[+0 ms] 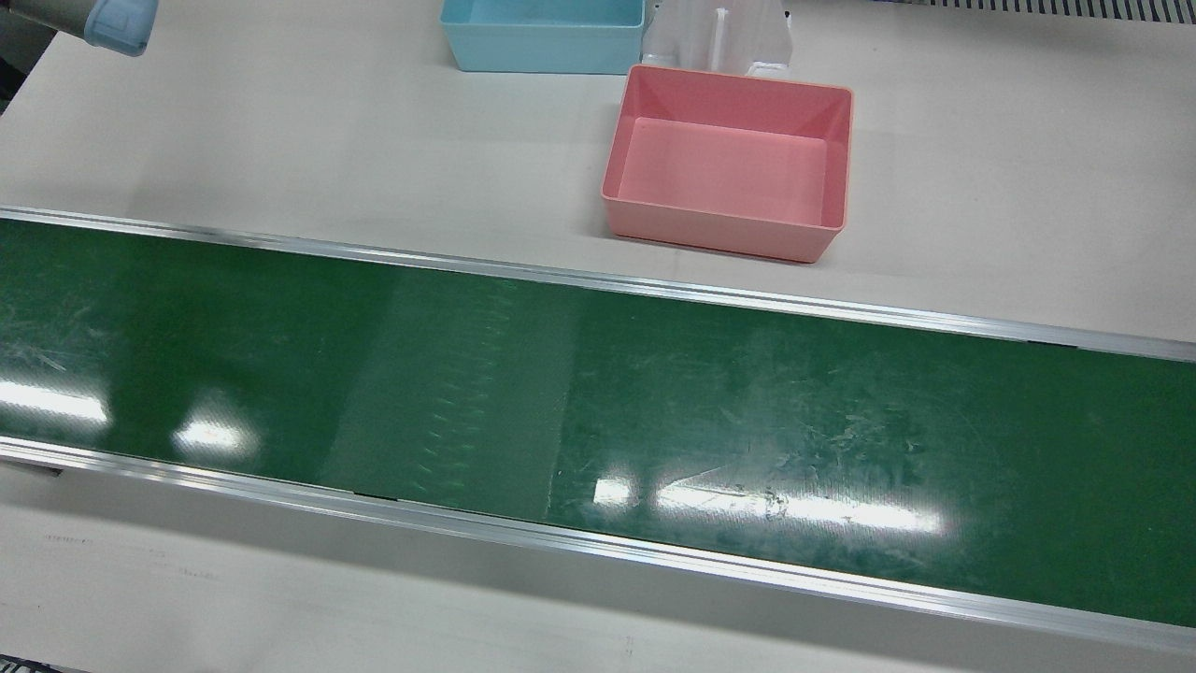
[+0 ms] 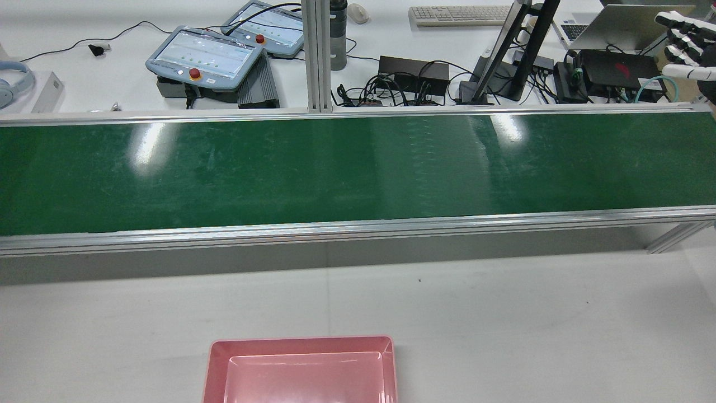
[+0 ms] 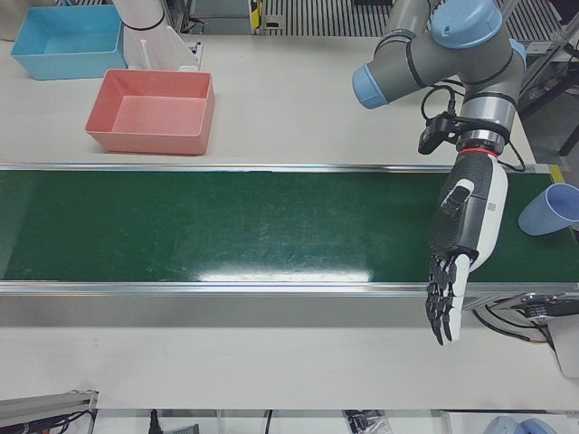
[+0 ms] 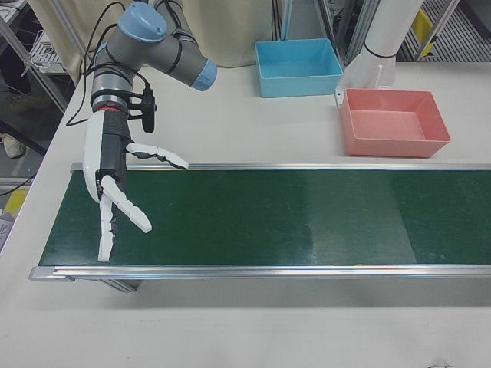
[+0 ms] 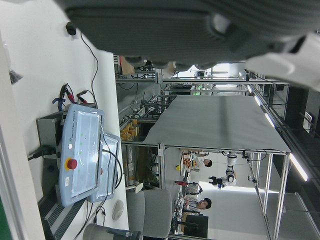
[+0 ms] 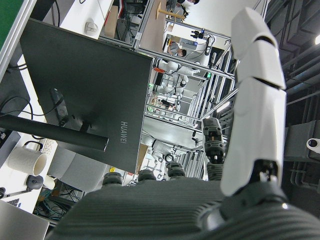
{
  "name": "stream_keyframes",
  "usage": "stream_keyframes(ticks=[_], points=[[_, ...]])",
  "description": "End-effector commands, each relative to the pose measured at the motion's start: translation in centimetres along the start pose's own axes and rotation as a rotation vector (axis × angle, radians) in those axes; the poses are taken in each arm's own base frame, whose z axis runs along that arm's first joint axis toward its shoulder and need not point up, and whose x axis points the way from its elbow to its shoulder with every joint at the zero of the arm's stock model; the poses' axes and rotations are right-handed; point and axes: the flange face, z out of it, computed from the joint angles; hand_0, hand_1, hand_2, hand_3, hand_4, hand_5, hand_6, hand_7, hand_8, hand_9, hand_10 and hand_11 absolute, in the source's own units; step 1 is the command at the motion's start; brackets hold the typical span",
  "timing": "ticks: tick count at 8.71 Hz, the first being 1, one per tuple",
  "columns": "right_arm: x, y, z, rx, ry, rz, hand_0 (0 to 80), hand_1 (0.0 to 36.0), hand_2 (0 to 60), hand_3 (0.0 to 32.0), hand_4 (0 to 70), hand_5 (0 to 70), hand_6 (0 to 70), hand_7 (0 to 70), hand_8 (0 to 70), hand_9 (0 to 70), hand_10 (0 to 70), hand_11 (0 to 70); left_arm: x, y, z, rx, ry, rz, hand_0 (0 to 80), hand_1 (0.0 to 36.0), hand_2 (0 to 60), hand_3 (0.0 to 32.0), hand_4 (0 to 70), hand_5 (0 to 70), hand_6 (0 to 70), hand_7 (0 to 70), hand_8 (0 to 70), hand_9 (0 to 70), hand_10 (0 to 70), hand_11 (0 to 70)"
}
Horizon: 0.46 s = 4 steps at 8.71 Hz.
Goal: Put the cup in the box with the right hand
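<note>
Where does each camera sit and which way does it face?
Front view: operators' side, nearly straight down on belt, pink box, blue box; only a right arm joint shows.
Rear view: high behind arms, facing forward across belt; right hand top right.
Left-front view: operators' side, facing left hand, open over belt; cup at right edge.
Right-front view: operators' side, facing right hand, open over belt.
Left hand view: sideways, toward teach pendants; left hand along top.
Right hand view: sideways, toward monitor; own fingers.
Shared: pink box in all four fixed views.

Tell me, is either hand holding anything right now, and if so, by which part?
Nothing is held. The right hand hangs open over the conveyor belt, fingers spread. The left hand hangs empty too, with the blue cup lying apart from it.
</note>
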Motion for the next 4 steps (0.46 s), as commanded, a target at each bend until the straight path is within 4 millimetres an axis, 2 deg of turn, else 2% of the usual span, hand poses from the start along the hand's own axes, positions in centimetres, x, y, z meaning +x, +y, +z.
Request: stream_keyframes(ticks=[1, 2, 3, 4], points=[[-0.17, 0.03, 0.04, -0.001, -0.003, 0.0, 57.2, 23.5, 12.2, 0.0, 5.2, 7.2, 3.5, 4.5, 0.2, 2.2, 0.0, 2.5, 0.03, 0.0, -0.01, 0.0, 0.001, 0.0, 0.0, 0.0, 0.0, 0.0, 0.0, 0.0, 0.0, 0.0, 0.0, 0.0, 0.0, 0.0], [-0.15, -0.04, -0.03, 0.001, -0.003, 0.0, 56.0, 25.4, 17.8, 0.0, 3.1, 7.2, 3.5, 4.5, 0.2, 2.2, 0.0, 2.5, 0.03, 0.0, -0.01, 0.0, 0.001, 0.0, 0.0, 0.0, 0.0, 0.0, 0.0, 0.0, 0.0, 0.0, 0.0, 0.0, 0.0, 0.0], [-0.1, 0.05, -0.01, -0.001, -0.002, 0.0, 57.2, 23.5, 12.1, 0.0, 5.2, 7.2, 3.5, 4.5, 0.2, 2.2, 0.0, 2.5, -0.05, 0.0, 0.02, 0.0, -0.001, 0.0, 0.0, 0.0, 0.0, 0.0, 0.0, 0.0, 0.0, 0.0, 0.0, 0.0, 0.0, 0.0], [-0.13, 0.18, -0.02, -0.003, -0.002, 0.0, 56.0, 25.4, 17.8, 0.0, 3.1, 7.2, 3.5, 4.5, 0.2, 2.1, 0.0, 2.5, 0.03, 0.0, -0.01, 0.0, 0.001, 0.0, 0.0, 0.0, 0.0, 0.0, 0.0, 0.0, 0.0, 0.0, 0.0, 0.0, 0.0, 0.0]])
